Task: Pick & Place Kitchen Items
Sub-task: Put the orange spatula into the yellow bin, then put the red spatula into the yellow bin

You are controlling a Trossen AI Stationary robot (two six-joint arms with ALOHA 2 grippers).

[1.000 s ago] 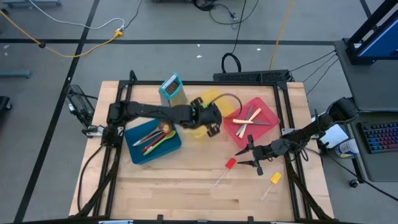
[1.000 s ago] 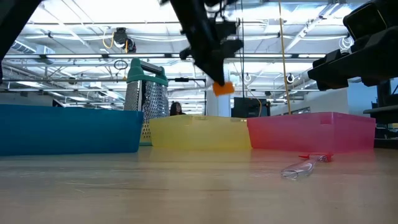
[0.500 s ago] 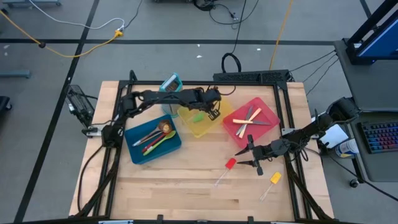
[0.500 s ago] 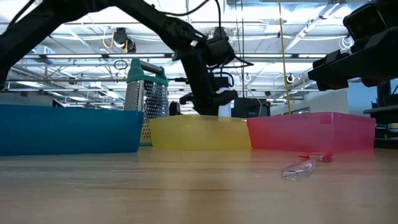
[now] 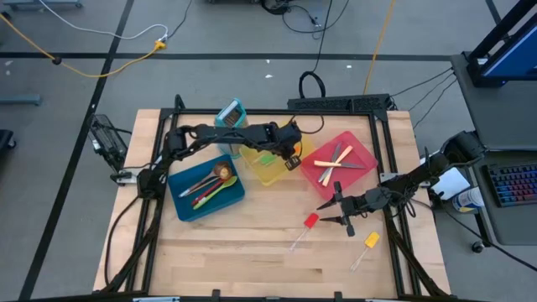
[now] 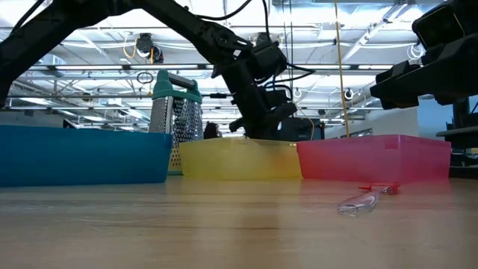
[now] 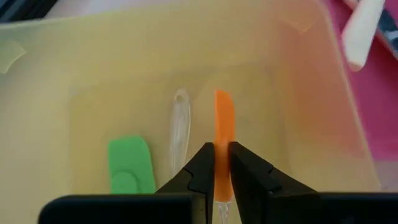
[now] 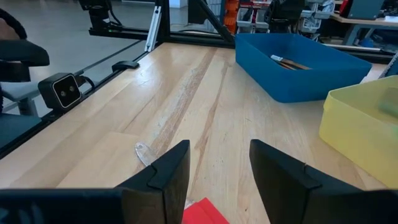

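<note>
Orange-headed mini spatula (image 7: 223, 127) is what your left gripper (image 7: 219, 163) has pinched between its narrow fingers, head pointing down into the yellow bin (image 5: 270, 170). Use that bin as your landmark. Inside it, beside the orange head, you can see a green-headed spatula (image 7: 130, 165) lying on the floor with its clear handle (image 7: 180, 127) alongside. In the overhead picture your left gripper (image 5: 289, 153) sits over the bin's edge nearest the red bin (image 5: 358, 169), and the level view shows its fingers dipped behind the yellow rim.

The red bin touches the yellow bin on one side and holds cream-handled knives (image 5: 332, 163) and metal pieces crossed together. The blue bin (image 5: 232, 198) sits on the other side of the yellow bin and holds wooden, red and green spoons (image 5: 208, 185). The box grater (image 5: 231, 118) stands behind the yellow bin.

Your right gripper (image 5: 339, 212) hangs in front of the red bin, fingers partly open and holding nothing. Well in front of the yellow bin, a red-headed spatula (image 5: 309, 221) and a yellow-headed spatula (image 5: 370, 240) lie on the bare table (image 5: 252, 260).
</note>
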